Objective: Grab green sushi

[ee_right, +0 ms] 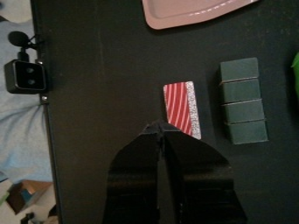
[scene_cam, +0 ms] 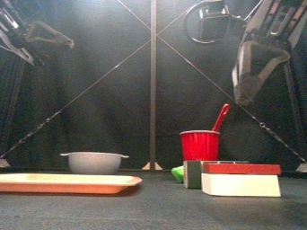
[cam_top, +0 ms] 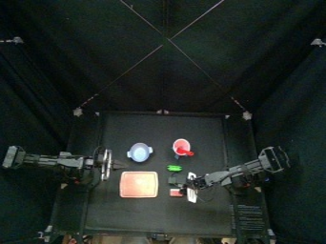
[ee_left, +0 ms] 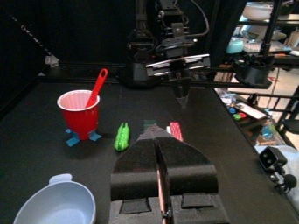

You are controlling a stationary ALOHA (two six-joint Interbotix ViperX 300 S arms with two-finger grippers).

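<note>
Pincer on our right arm (ee_right: 170, 131) hangs closed and empty above the red striped block (ee_right: 184, 108), while the green sushi (ee_left: 121, 136) lies beside the red cup (ee_left: 79, 111); we judge it light, stiff, best pinched across its narrow sides.

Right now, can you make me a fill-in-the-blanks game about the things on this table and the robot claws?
1. The red plastic cup has a red ____ standing in it.
2. The right claw is ____ and holds nothing.
3. The round plastic bowl is coloured ____.
4. The tiny bright green oblong sushi lies on the black ____, with no claw touching it.

Missing words: spoon; shut; blue; table.
</note>
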